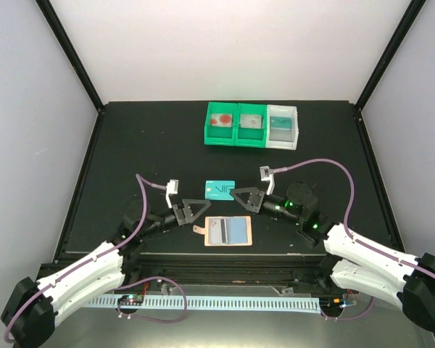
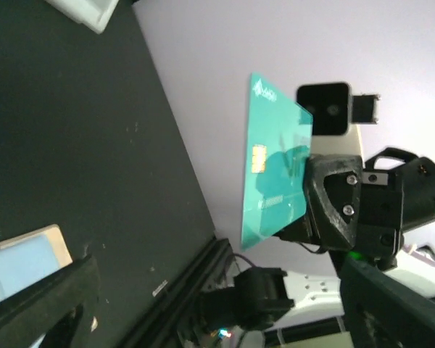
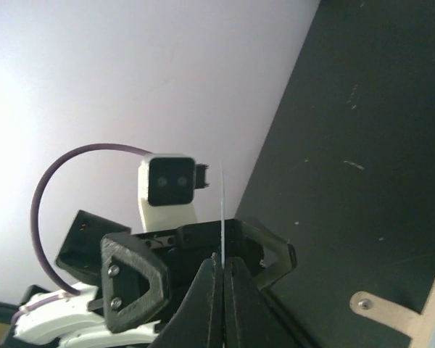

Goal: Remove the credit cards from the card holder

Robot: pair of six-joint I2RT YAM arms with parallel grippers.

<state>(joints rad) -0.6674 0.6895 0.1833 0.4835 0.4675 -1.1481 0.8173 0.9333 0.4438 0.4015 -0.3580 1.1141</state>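
The tan-pink card holder (image 1: 228,231) lies open on the black table between the arms; a light blue card with a dark stripe (image 1: 229,230) lies in it. My right gripper (image 1: 237,194) is shut on the edge of a teal credit card (image 1: 220,190), holding it above the table behind the holder. In the right wrist view the card (image 3: 222,206) stands edge-on between the shut fingers (image 3: 222,262). In the left wrist view the card (image 2: 275,167) faces me. My left gripper (image 1: 199,209) is open and empty beside the holder's left side; the holder's corner (image 2: 22,261) shows there.
Two green bins (image 1: 235,125) and a white bin (image 1: 283,127) stand in a row at the back of the table, each with something inside. The holder's side tab (image 3: 391,312) shows at the bottom right of the right wrist view.
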